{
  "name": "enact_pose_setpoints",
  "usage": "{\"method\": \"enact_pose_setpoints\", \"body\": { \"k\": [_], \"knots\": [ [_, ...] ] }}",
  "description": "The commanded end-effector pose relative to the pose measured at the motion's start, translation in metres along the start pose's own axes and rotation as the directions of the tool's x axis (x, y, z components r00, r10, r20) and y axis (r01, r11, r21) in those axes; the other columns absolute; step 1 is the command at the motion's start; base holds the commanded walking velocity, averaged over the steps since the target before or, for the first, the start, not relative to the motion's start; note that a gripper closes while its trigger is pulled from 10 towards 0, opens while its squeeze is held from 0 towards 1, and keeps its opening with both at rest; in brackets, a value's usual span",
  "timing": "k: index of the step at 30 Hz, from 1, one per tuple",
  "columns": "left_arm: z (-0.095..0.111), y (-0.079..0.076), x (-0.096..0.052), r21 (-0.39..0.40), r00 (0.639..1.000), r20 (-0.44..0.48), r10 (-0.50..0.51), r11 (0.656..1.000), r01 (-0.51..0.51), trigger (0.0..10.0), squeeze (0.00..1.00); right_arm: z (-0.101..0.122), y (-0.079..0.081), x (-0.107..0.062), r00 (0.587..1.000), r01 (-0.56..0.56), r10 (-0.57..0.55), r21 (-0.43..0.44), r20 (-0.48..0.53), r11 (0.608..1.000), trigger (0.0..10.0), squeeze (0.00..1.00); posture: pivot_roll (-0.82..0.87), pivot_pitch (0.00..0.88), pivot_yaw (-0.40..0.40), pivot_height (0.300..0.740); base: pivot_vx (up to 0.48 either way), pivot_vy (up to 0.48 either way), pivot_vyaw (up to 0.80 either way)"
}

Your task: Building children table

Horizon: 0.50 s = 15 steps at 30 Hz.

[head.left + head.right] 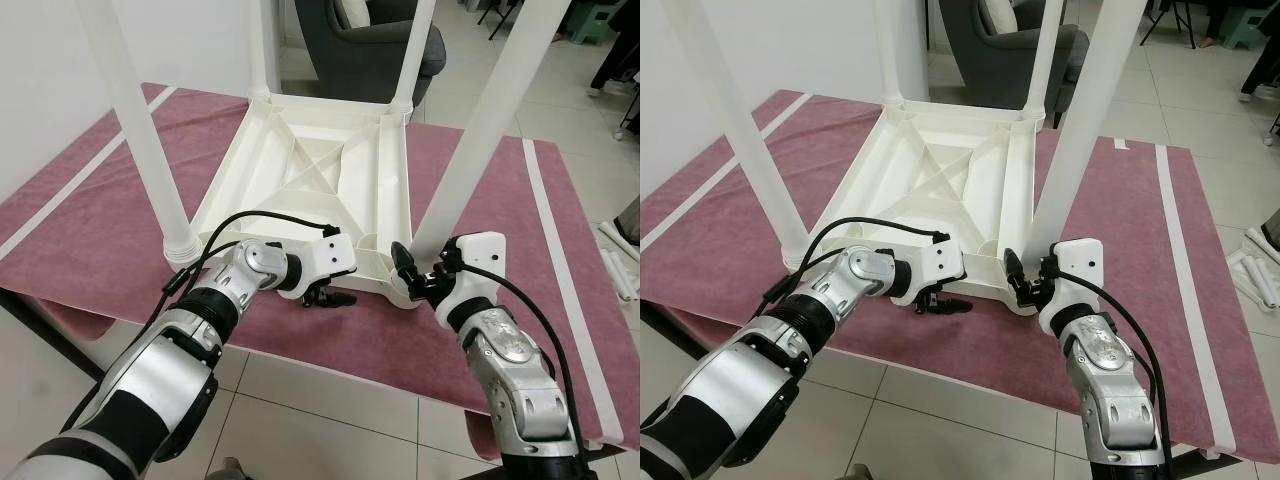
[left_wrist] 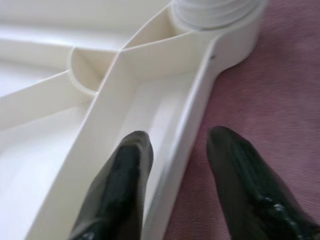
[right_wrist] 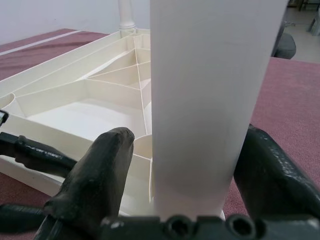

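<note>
A white plastic children's table (image 1: 330,160) lies upside down on a maroon mat (image 1: 90,220), with its legs pointing up. My left gripper (image 1: 330,297) is at the table's near rim (image 2: 170,150), open, one finger (image 2: 122,170) inside the rim wall and the other outside over the mat. My right gripper (image 1: 420,265) is at the base of the near right leg (image 1: 480,130), where it enters the corner socket. It is open, with its fingers (image 3: 100,175) standing closely on either side of that leg (image 3: 200,100). One finger touches the leg; a narrow gap shows at the other.
The near left leg (image 1: 140,110) stands left of my left arm. A dark armchair (image 1: 370,40) is behind the table. The mat's front edge runs under both forearms, with tiled floor beneath. White parts (image 1: 620,255) lie on the floor at the right.
</note>
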<state>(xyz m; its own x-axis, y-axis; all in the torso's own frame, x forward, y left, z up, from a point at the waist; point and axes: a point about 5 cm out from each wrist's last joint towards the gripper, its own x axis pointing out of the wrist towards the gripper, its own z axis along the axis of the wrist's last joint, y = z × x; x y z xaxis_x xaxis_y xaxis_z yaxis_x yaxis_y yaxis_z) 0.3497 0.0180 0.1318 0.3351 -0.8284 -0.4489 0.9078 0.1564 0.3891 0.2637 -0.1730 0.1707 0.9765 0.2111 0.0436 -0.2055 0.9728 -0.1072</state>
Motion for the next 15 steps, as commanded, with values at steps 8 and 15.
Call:
{"method": "enact_pose_setpoints", "body": {
  "k": [8, 15],
  "knots": [
    [-0.012, -0.004, -0.005, 0.017, 0.998, -0.022, -0.06, 0.998, 0.06, 0.0, 0.0, 0.0, 0.003, -0.003, 1.0, -0.009, 0.009, 0.006, -0.006, 1.0, 10.0, 0.0, -0.02, 0.0, 0.047, 0.74, 0.0, 0.0, 0.0],
    [-0.012, -0.01, -0.012, 0.072, 0.986, 0.013, -0.164, 0.984, 0.162, 0.0, 0.0, 0.006, 0.002, -0.003, 1.0, -0.029, 0.029, -0.013, 0.006, 1.0, 10.0, 0.0, -0.02, 0.0, 0.042, 0.74, 0.0, 0.0, 0.0]
  ]
}}
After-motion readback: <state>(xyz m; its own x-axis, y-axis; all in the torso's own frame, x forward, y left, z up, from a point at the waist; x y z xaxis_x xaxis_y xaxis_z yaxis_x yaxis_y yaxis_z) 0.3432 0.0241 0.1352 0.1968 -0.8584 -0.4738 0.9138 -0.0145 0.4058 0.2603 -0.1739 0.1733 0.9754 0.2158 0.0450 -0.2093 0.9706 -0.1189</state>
